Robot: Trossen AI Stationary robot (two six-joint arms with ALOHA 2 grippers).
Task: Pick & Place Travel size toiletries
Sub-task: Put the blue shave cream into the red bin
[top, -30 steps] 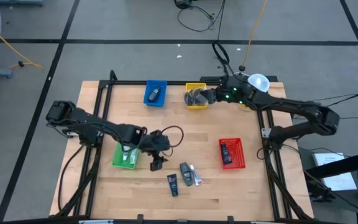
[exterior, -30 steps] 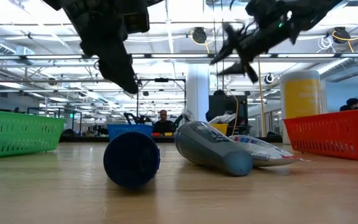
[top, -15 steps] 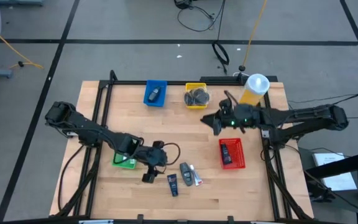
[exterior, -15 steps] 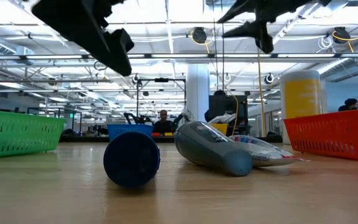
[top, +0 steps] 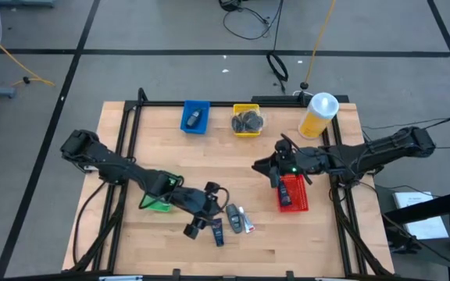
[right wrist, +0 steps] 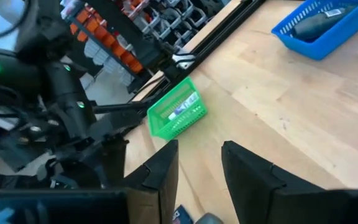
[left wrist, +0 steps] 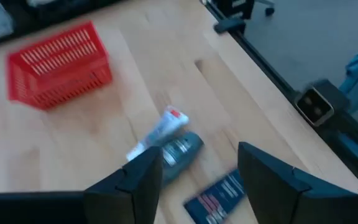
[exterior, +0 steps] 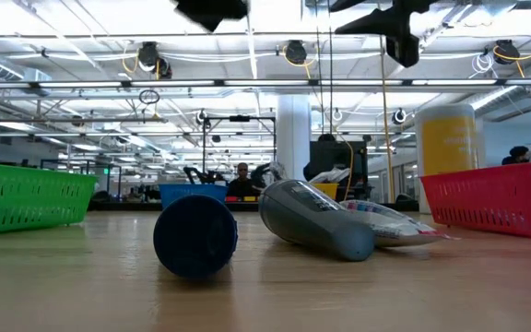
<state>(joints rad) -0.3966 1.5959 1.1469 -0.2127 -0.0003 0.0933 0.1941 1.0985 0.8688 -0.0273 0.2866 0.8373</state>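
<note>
Three travel size toiletries lie on the wood near the front: a dark blue tube (top: pixel 217 231), a grey bottle (top: pixel 232 212) and a white tube (top: pixel 247 222). My left gripper (top: pixel 194 229) hovers open just to their left. In its wrist view the grey bottle (left wrist: pixel 180 151), the white tube (left wrist: pixel 161 129) and the blue tube (left wrist: pixel 219 196) lie ahead of the empty fingers. My right gripper (top: pixel 260 165) hangs open above the table, left of the red tray (top: pixel 303 204), with nothing between its fingers (right wrist: pixel 248 169).
A blue tray (top: pixel 195 125) holding a dark bottle and a yellow tray (top: pixel 246 132) holding grey discs stand at the far edge. The green tray (top: pixel 153 204) sits under my left arm. A big yellow bottle (top: pixel 317 115) stands at the far right. Bare wood lies mid-table.
My left gripper has gone from beside the green tray toward the table's right and near edge, rising and rolling, and now hangs next to the three toiletries. My right gripper has swung from the yellow tray at the far edge toward the near side, ending beside the red tray.
</note>
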